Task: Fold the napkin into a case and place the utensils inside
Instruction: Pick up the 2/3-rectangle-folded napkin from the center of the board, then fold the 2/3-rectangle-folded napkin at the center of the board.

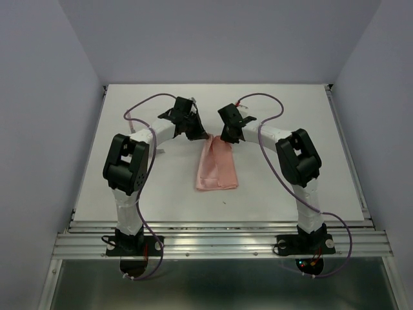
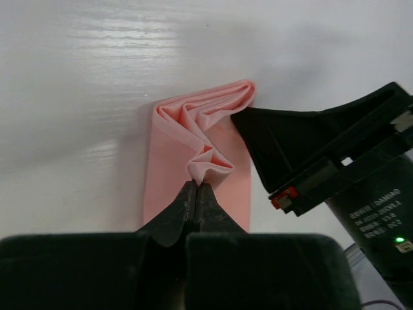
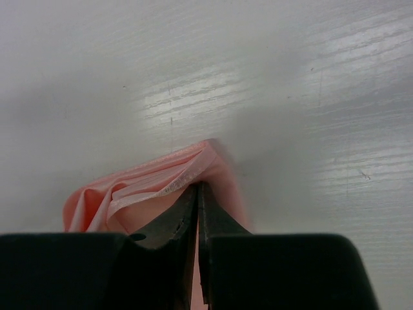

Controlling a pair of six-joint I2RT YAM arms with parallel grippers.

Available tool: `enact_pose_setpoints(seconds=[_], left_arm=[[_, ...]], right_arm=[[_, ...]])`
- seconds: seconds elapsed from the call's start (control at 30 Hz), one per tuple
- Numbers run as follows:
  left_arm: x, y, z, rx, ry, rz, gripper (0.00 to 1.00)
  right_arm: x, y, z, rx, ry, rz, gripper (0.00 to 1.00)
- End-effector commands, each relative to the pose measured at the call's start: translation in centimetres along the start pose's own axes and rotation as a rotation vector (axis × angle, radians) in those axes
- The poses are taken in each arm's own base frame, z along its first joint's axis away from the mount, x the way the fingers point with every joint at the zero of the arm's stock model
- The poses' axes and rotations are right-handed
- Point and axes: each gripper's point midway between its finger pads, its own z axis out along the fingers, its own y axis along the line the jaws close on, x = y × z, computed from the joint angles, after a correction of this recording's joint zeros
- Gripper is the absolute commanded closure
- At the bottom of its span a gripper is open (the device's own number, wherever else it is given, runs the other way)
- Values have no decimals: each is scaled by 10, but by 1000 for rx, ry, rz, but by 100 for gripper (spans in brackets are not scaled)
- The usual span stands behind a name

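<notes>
The table point(image 1: 290, 161) is white and matt. Seen up close it has a faint wood grain running across it and soft patches of glare from the light overhead. A tiny dark speck point(image 1: 224, 204) sits on it toward the near side. Pale lavender-grey walls point(image 1: 219, 39) close it in at the back and on both sides. Along the near edge runs a band of ribbed aluminium rails point(image 1: 219, 240), and a thinner metal strip point(image 1: 350, 161) borders the right side. Below the rails lies a dull grey-green panel point(image 1: 219, 284).
</notes>
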Motion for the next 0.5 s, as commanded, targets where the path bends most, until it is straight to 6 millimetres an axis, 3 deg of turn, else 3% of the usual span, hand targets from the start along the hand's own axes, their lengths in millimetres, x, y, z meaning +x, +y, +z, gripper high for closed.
enact_pose_setpoints(seconds=[0.0,0.17,0.47], left_arm=[[-28,-52,-17,152,-50,-12,100],[-22,-63,-3,176,-16,-52,100],[-19,-75,25,182,15,-89,100]], right_arm=[[28,-29,7,108,80,20,91],[36,-17,6,62,124,81,91],[30,-6,1,28,125,119,91]])
